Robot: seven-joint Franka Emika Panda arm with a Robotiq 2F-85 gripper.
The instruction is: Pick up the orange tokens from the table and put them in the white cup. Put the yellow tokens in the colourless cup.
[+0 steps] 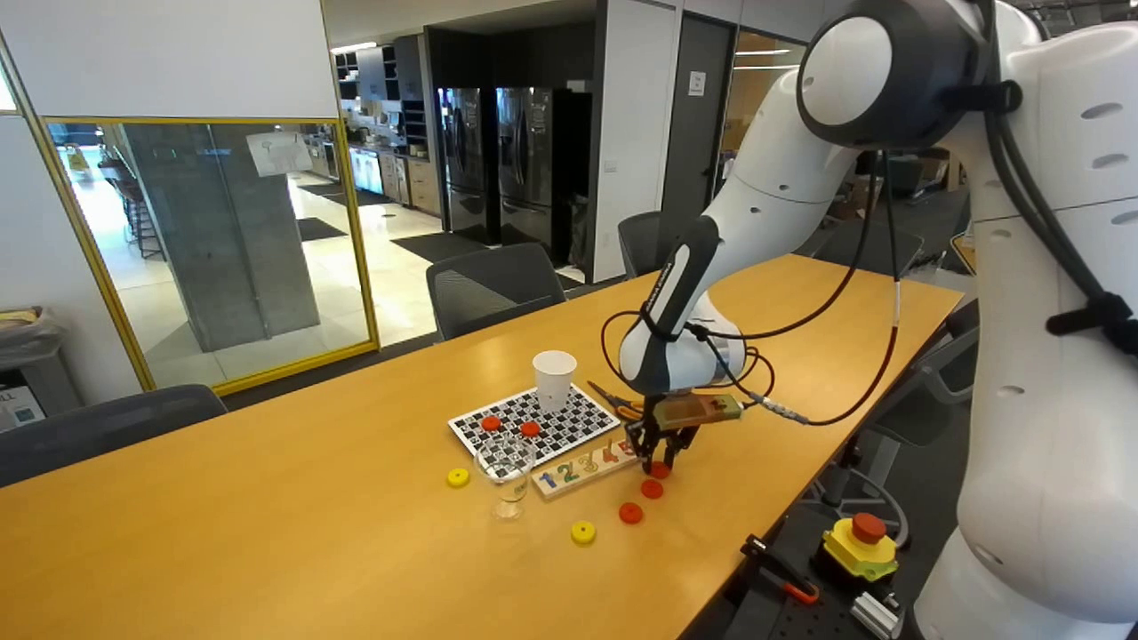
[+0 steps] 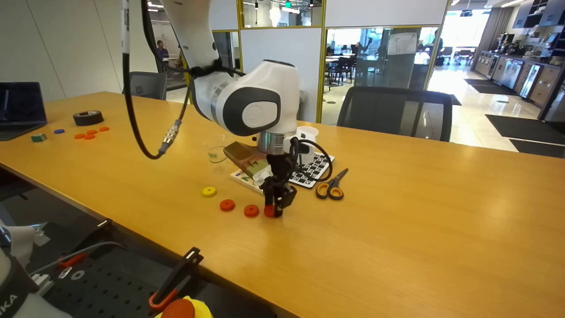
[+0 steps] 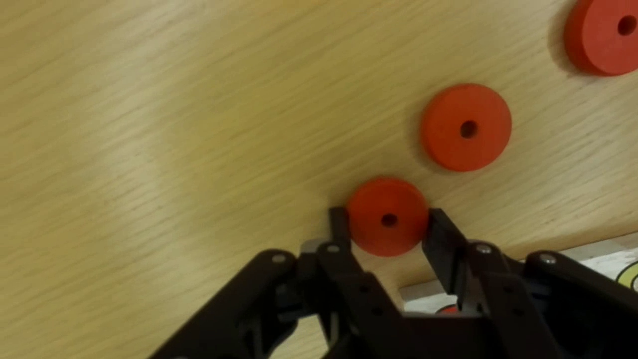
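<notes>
My gripper [image 3: 385,219] points down at the table [image 1: 293,498], its fingertips touching both sides of an orange token [image 3: 369,234]. The token appears at table height. Two more orange tokens lie beside it, a near one [image 3: 491,130] and a farther one [image 3: 605,45]. Two others, a left one [image 1: 491,424] and a right one [image 1: 530,429], lie on the checkerboard. The white cup [image 1: 554,382] stands upright on the checkerboard; the arm partly hides it in an exterior view [image 2: 310,130]. The colourless cup [image 1: 507,471] stands near yellow tokens, one left [image 1: 458,477] and one in front [image 1: 583,532].
The checkerboard [image 1: 578,427] and a wooden number board [image 1: 582,471] lie close to the gripper. Scissors [image 2: 332,187] lie beside the checkerboard. A black tape roll [image 2: 88,117], a laptop [image 2: 21,110] and several flat orange discs [image 2: 89,136] are farther along the table.
</notes>
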